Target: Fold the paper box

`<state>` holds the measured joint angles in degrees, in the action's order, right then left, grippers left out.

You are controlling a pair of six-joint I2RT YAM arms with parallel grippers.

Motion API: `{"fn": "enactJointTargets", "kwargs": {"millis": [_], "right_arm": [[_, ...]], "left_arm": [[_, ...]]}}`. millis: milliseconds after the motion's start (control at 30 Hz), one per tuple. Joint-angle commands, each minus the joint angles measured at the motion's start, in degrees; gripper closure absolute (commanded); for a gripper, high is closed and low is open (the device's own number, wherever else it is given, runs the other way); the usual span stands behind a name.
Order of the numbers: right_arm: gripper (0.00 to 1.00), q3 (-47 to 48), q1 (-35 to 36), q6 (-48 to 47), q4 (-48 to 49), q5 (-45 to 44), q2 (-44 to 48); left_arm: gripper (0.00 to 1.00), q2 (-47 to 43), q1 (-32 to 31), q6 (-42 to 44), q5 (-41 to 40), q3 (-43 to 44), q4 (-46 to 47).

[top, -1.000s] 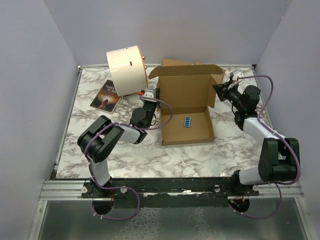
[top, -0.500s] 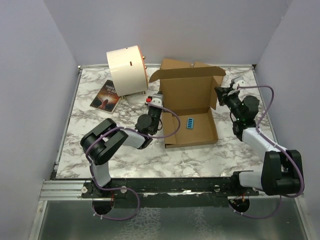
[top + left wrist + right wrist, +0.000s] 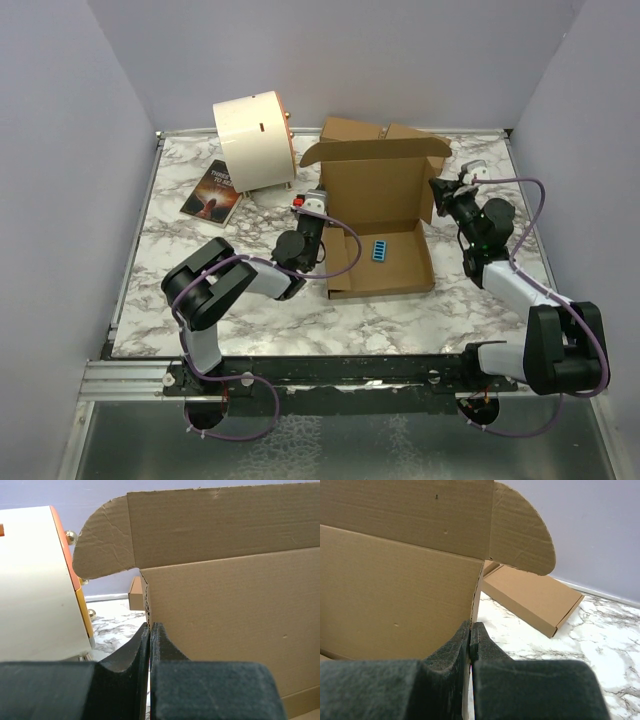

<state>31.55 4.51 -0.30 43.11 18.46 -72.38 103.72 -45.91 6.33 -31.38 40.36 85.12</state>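
Currently the paper box (image 3: 380, 215) sits toward twelve o'clock on the counter (image 3: 260, 300), tray formed, lid upright, not yet closed. My left hand (image 3: 318, 196) at its nine o'clock and right hand (image 3: 438, 190) at three are pinched shut on its side walls.

Legible text: none on the box (image 3: 380, 190), "TO SEE" on the book cover. Book (image 3: 211, 192), dark cover, lying at the far left of the counter (image 3: 400, 315) beside the drum (image 3: 252, 140): pale lettering on the cover, only partly readable.
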Motion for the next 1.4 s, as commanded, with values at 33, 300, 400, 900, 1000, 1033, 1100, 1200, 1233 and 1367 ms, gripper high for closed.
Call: {"fn": "enactJointTargets", "kwargs": {"millis": [33,300,400,900,1000,1033,1100,1200,1233,1367], "right_arm": [[0.99,-1.2,1.4,0.3,3.8,0.1,1.9],[0.99,-2.7,1.6,0.2,1.9,0.3,3.7],[0.99,-3.1,1.6,0.2,0.5,0.6,4.6],[0.96,-1.5,1.7,-2.1,-13.0,2.0,8.0],[0.95,0.3,1.7,-3.4,-18.1,2.0,8.5],[0.95,1.0,1.7,-4.0,-20.0,2.0,8.7],[0.94,2.5,1.6,-5.2,-23.6,1.7,9.2],[0.94,4.5,1.7,-6.6,-29.1,1.3,9.8],[0.94,4.9,1.7,-7.2,-30.4,1.3,10.1],[0.95,5.8,1.7,-9.0,-34.8,2.2,11.1]], "left_arm": [[1.00,-1.1,-2.2,-3.7,0.3,-0.7,-2.4],[1.00,-1.9,-4.9,-4.6,-4.0,-2.0,-4.3],[1.00,-1.9,-6.0,-4.7,-5.9,-2.6,-4.3],[0.97,-0.2,-10.2,-1.5,-12.9,-5.1,0.6],[0.97,-0.2,-10.3,-0.3,-13.7,-5.6,2.6],[0.97,-0.3,-10.3,0.1,-13.8,-5.7,3.2],[0.97,-0.4,-10.3,0.8,-13.9,-5.9,3.9],[0.98,-0.2,-10.4,1.4,-13.7,-6.3,4.9],[0.98,-0.1,-10.5,1.5,-13.7,-6.4,5.1],[0.98,0.0,-10.9,1.3,-13.4,-6.6,5.0]]}}
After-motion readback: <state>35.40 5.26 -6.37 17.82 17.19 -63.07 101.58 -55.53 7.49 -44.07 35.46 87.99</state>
